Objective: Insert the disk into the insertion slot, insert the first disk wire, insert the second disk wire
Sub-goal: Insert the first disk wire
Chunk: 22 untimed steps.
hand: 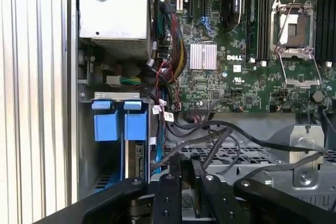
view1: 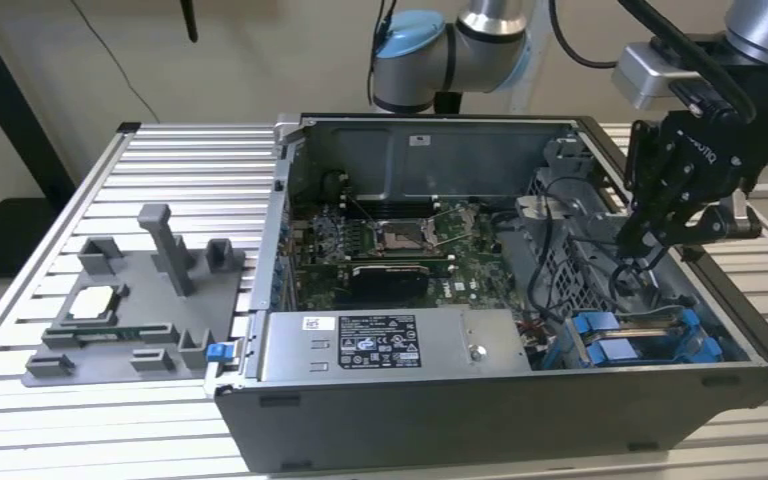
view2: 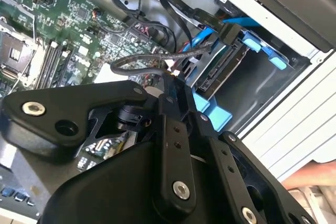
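Holding the black wire (view2: 139, 62) clenched in the fingers (view1: 651, 228), up at two o'clock over the case (view1: 491, 425) in the exterior view, seemingly to steer its plug. Down at four o'clock, seated in the insertion slot (view2: 265, 85): the disk (view1: 622, 348), ready for cabling.

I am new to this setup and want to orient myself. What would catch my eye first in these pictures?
An open grey computer case sits on the slatted table, its green motherboard exposed. At the exterior view's right, the black end effector hangs over the case, near the bright blue rails of the insertion slot.
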Available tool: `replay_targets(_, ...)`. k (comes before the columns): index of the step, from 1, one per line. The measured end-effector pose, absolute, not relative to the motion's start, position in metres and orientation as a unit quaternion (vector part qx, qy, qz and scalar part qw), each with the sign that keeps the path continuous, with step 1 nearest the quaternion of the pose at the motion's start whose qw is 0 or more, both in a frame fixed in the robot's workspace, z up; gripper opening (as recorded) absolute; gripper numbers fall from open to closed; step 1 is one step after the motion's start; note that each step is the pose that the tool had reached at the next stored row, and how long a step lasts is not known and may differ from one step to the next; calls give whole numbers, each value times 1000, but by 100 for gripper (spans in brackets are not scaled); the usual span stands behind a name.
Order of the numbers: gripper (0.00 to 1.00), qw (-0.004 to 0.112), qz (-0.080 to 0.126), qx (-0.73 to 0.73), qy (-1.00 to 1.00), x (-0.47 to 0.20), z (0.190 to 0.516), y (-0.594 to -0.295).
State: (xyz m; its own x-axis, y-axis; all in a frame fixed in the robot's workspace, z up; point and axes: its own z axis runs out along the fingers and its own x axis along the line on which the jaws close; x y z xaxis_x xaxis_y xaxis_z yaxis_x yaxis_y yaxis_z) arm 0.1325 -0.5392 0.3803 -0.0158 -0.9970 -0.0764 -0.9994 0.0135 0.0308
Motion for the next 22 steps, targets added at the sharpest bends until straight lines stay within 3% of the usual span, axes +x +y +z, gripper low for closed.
replay_targets(22,0,15,37,-701,712,141,366,-561)
